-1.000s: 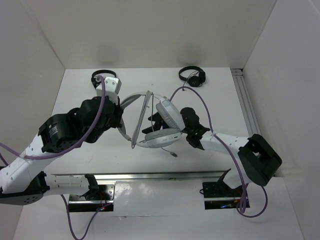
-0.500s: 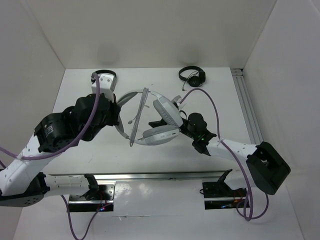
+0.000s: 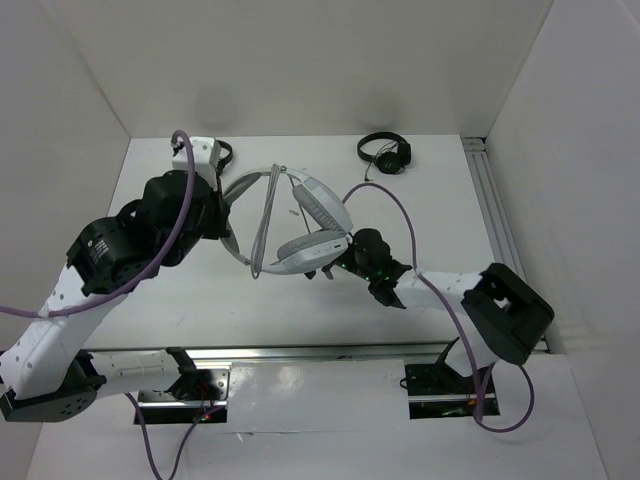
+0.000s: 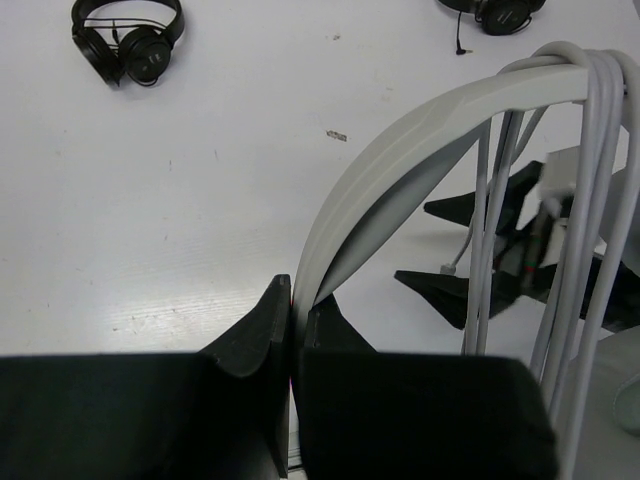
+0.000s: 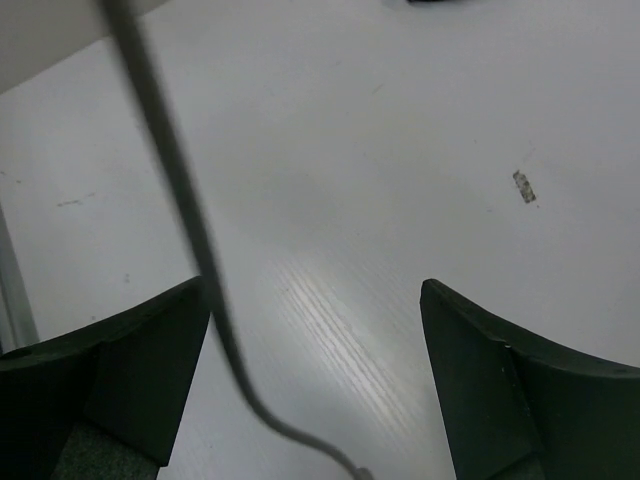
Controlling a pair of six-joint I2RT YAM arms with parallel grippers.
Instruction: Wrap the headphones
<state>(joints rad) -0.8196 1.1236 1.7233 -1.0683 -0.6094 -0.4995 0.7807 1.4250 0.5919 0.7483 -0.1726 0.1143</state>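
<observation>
The white and light-grey headphones (image 3: 312, 212) are held above the table at the middle. The thin grey cable (image 3: 268, 215) is looped several times across the headband. My left gripper (image 3: 228, 222) is shut on the left end of the headband (image 4: 400, 170), with the cable loops (image 4: 590, 200) hanging over the band to the right. My right gripper (image 3: 325, 268) is open and holds nothing, just below the lower earcup (image 3: 308, 250). In the right wrist view a strand of the cable (image 5: 190, 230) hangs beside the left finger (image 5: 120, 370), between the open jaws of the gripper (image 5: 315, 330).
A small black headphone (image 3: 385, 152) lies at the back right. Another (image 3: 215, 150) lies at the back left, partly hidden by my left arm. An aluminium rail (image 3: 490, 200) runs along the right edge. White walls close in the table.
My left gripper has carried the headphones back and to the left. My right gripper has moved down a little.
</observation>
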